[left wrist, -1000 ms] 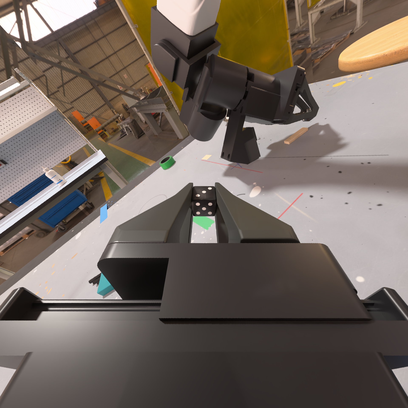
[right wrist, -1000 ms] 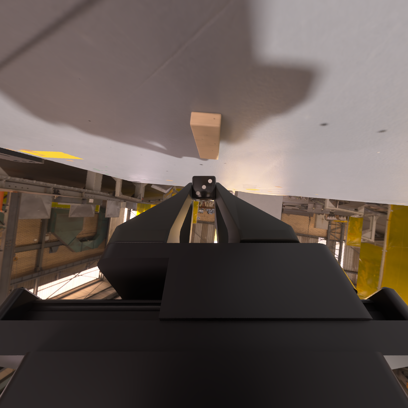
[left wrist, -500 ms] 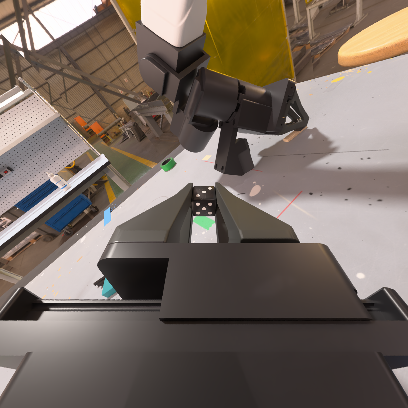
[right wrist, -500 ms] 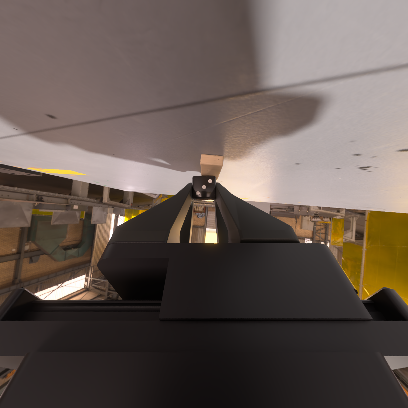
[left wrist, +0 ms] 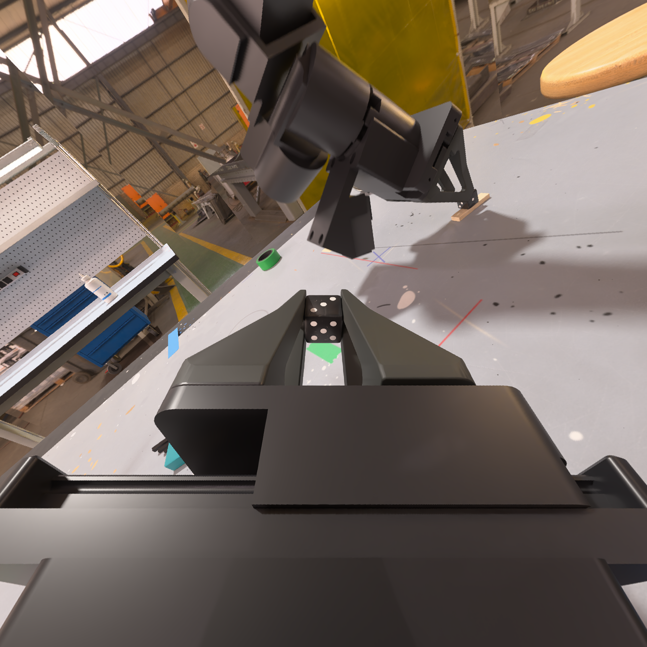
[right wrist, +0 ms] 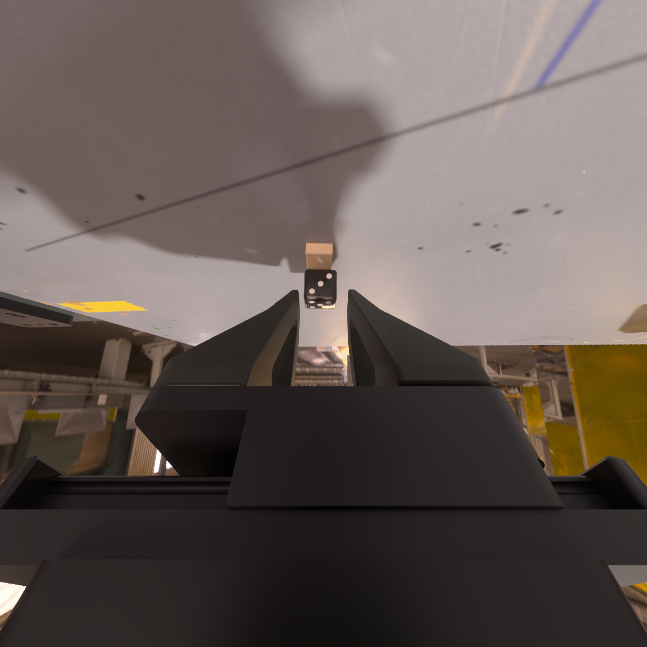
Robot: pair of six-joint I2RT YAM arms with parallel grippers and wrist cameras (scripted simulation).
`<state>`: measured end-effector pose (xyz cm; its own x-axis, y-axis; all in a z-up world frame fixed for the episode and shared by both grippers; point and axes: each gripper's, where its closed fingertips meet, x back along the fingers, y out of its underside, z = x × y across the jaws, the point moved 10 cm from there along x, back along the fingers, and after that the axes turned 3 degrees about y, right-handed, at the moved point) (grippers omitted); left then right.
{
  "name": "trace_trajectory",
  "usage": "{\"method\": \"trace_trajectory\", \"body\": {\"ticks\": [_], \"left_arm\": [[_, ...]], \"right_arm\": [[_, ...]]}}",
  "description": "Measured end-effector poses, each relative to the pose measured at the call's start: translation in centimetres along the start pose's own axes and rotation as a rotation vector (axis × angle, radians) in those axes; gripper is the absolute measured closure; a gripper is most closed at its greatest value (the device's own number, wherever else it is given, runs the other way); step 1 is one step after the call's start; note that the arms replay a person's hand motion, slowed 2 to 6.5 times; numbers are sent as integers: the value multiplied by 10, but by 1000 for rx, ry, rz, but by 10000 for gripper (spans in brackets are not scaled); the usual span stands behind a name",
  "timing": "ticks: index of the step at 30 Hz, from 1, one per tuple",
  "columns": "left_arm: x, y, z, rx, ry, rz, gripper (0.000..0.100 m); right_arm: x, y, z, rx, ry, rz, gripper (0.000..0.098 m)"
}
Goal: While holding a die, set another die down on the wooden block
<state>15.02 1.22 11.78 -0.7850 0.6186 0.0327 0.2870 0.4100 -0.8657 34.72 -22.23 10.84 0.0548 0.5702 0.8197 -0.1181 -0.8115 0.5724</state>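
The right gripper (right wrist: pixel 322 297) has let go since half a second ago: its jaws, then pressed tight on a black die, now stand apart, with clear gaps on both sides of that die (right wrist: pixel 320 288). The released die sits just past the fingertips (right wrist: pixel 293 304), touching neither, and on top of the wooden block (right wrist: pixel 318 256), its three-pip face toward the camera. From this inverted view I cannot tell for certain whether it rests squarely on the block.

The left gripper (left wrist: pixel 322 317) has not changed its grip: its jaws are clamped on the second black die (left wrist: pixel 322 320), which fills the gap between the fingertips (left wrist: pixel 297 308), held above the grey worktop (left wrist: pixel 525 367). Directly under that die lies a green patch (left wrist: pixel 324 351) on the worktop. A teal piece (left wrist: pixel 172 458) peeks out beside the gripper body.

Farther off in the left wrist view, the right arm (left wrist: pixel 332 140) has swung lower and closer than a second ago, its tip down at the wooden block. A green tape roll (left wrist: pixel 268 259) lies near the worktop's edge, and a round wooden board (left wrist: pixel 595 63) sits at the far corner.
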Motion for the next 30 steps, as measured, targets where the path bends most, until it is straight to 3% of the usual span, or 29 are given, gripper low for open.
{"method": "trace_trajectory", "body": {"ticks": [5, 9, 19, 23, 30], "left_arm": [[0, -1, 0, 6, -7, 9, 842], [0, 0, 0, 15, -9, 16, 842], [-3, 4, 7, 29, 5, 24, 842], [-5, 5, 8, 26, 7, 20, 842], [-6, 5, 11, 1, 5, 5, 842]], "right_arm": [[13, 22, -3, -51, -16, 180, 750], [19, 41, -8, -71, -13, 381, 750], [18, 82, -31, -141, 186, 884, 717], [4, 91, -36, -180, 183, 1007, 706], [-17, 101, -37, -210, 177, 1131, 656]]}}
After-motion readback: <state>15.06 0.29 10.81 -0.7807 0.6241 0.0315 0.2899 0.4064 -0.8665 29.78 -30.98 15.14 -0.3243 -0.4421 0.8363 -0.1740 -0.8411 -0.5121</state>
